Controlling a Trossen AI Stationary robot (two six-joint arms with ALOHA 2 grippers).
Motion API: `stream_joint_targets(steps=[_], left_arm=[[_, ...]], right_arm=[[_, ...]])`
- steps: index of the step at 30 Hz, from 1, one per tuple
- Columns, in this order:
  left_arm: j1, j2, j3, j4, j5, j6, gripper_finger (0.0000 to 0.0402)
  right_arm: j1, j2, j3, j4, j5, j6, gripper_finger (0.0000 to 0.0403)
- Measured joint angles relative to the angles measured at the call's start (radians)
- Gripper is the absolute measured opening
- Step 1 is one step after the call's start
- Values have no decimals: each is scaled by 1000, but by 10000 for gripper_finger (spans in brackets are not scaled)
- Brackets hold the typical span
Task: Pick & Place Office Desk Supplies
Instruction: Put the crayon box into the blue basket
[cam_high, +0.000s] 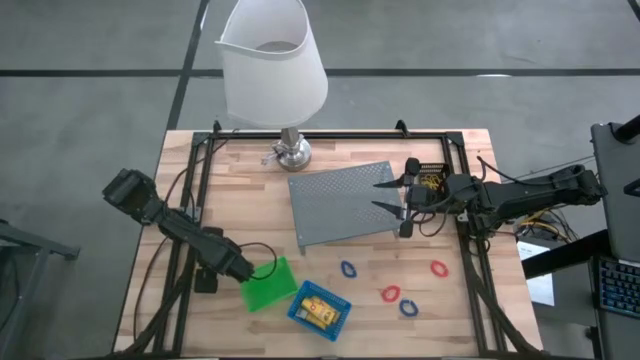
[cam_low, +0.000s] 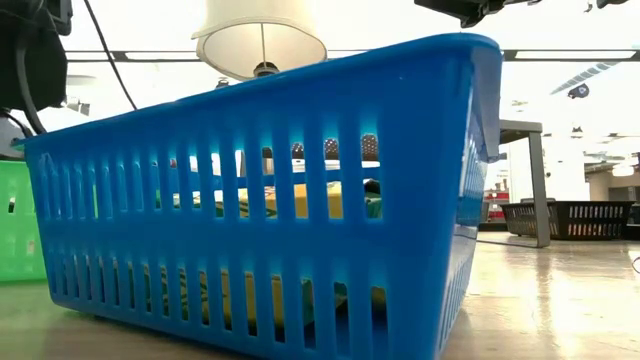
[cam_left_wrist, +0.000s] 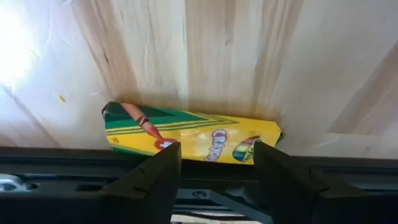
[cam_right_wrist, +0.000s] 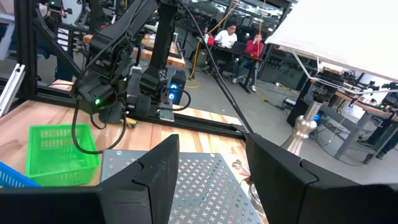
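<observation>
Nearest the front edge of the tabletop (cam_high: 250, 200) sits the blue bin (cam_high: 320, 308), a slotted plastic basket holding a yellow-and-green box. I judge the bin light and stiff with a thin rim, best taken by a side wall. Just beside it stands the green bin (cam_high: 266, 284), of the same build.

My left hand (cam_high: 240, 270) is low at the green bin's edge, arm stretched forward from the left rear, fingers apart and clamped on nothing. My left wrist view shows a crayon box (cam_left_wrist: 193, 134) lying flat on the wood between my fingers (cam_left_wrist: 155, 177). I judge it light cardboard, slightly crushable and smooth. The grip belongs across its narrow width at mid-length, with modest force.

To the right lie blue loops (cam_high: 347, 268) and red loops (cam_high: 390, 293), a red and a blue one close together. I judge them tiny, soft and prone to slip, so each should be pinched flat against the wood.

Further back is the grey mesh tray (cam_high: 340, 200), tilted. My right hand (cam_high: 395, 195) hovers at its right edge, arm reaching in level from the right, fingers apart and empty. Behind it a black bin (cam_high: 432, 178) holds yellow items I cannot identify. The lamp (cam_high: 272, 60) stands at the rear.
</observation>
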Motion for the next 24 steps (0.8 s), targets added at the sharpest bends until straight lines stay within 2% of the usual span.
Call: stream_joint_targets(steps=[8,15,24], left_arm=[[0,0,-20,18,8,-6,204],[2,-5,-103,72,86,-64,204],[0,0,-69,85,65,-64,204]], right_arm=[[0,0,0,0,0,0,185],[0,0,0,0,0,0,185],[0,0,0,0,0,0,185]])
